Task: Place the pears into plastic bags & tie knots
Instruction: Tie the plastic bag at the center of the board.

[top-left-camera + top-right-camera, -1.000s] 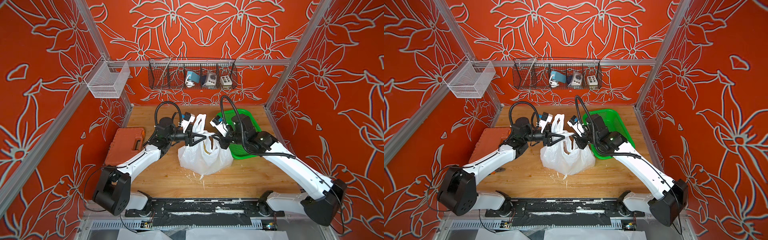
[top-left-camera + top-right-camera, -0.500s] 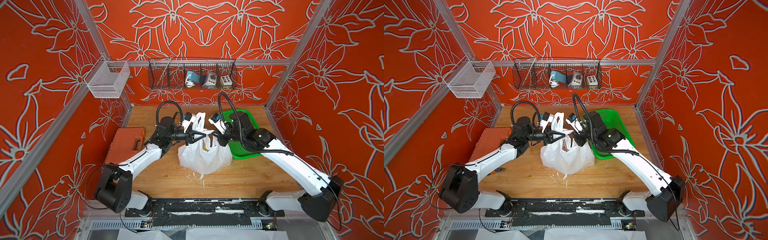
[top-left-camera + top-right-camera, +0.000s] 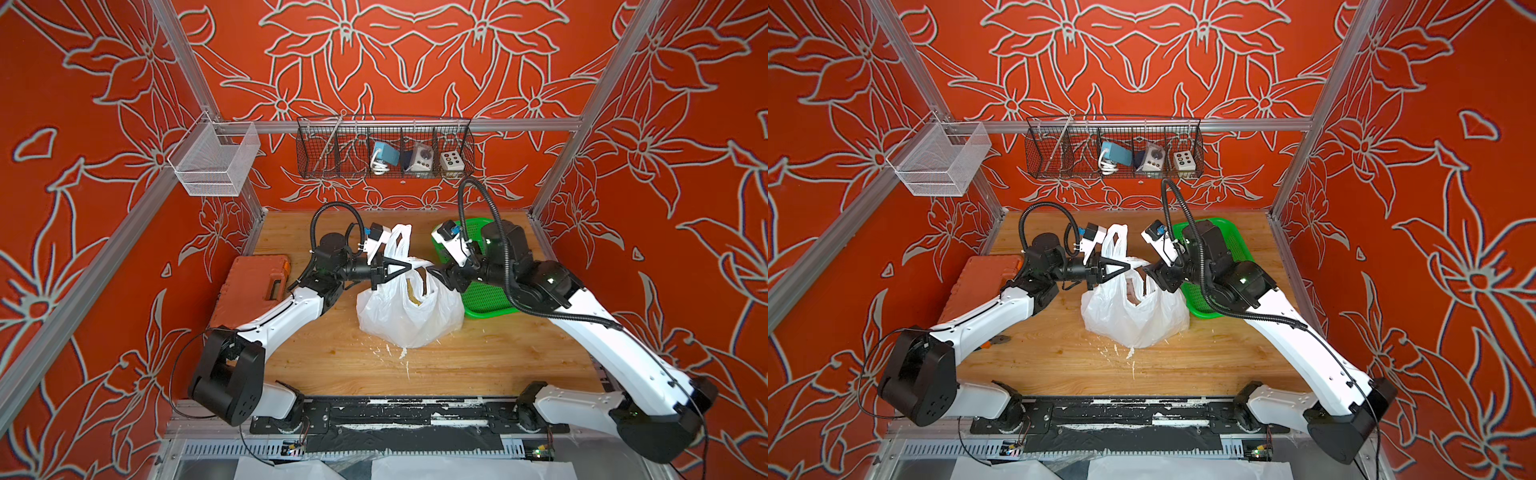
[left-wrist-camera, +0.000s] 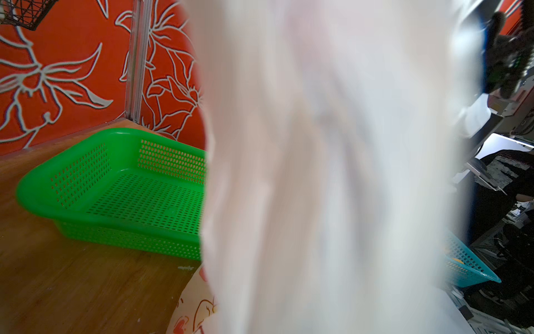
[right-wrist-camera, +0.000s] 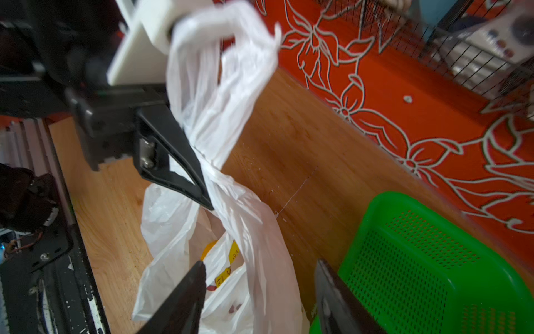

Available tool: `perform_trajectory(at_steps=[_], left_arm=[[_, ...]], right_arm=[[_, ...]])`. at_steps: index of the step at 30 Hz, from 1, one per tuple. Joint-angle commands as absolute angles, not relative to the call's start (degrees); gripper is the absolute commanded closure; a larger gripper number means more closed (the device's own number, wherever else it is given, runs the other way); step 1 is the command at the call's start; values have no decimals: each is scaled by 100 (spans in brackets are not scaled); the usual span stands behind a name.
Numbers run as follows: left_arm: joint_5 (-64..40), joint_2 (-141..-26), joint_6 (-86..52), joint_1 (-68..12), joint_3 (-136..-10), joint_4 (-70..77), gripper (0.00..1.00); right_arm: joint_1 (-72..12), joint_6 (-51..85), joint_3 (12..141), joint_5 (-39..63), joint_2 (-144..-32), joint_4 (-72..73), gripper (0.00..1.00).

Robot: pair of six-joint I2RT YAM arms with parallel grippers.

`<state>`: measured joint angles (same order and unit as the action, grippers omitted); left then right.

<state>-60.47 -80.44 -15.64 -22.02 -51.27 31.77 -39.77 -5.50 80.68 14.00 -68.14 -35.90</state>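
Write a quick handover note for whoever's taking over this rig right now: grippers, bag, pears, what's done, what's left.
Left gripper: shut on a handle of the bag, pinched just above its mouth.
Right gripper: open, holding nothing, by the bag's mouth.
Bag: standing on the table between the arms, next to the green basket.
Done: yellowish shapes show inside the bag, likely pears; count unclear.
Left: no knot visible yet; bring the handles together and tie.
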Motion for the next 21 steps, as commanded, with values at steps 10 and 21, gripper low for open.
perform_trajectory(at_steps=[10,21], left_arm=[[-6280,-8092,-1500,-2202,-5142,3292,100],[-6377,-8140,-1580,-2206,-5144,3353,100]], right_arm=[[-3981,-409,9555,2444,-8236,-3345,36],[-3882,-273,10242,3244,-8801,-3267,94]])
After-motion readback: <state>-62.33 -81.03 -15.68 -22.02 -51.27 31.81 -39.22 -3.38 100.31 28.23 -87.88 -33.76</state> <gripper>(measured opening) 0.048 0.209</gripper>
